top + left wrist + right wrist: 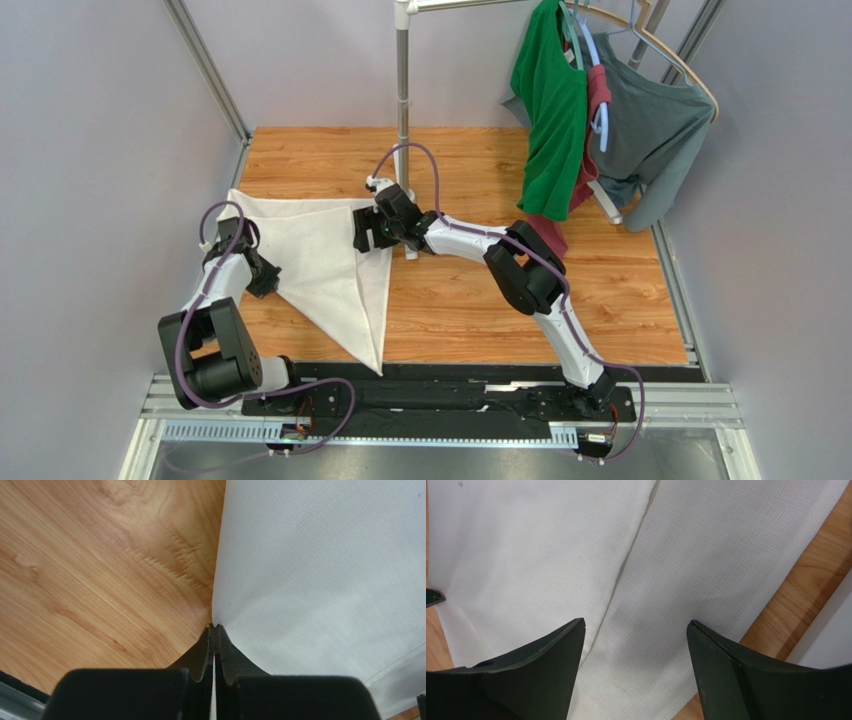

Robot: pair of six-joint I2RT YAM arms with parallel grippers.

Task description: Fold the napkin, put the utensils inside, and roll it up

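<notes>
One white napkin (320,265) lies folded in a pointy triangle on the left of the table (480,300). The left wrist view shows the left gripper (214,630) pinching its edge tight. The right gripper (636,621) hangs wide open over a line in the cloth. From the top, the fingertips are hard to see.
</notes>
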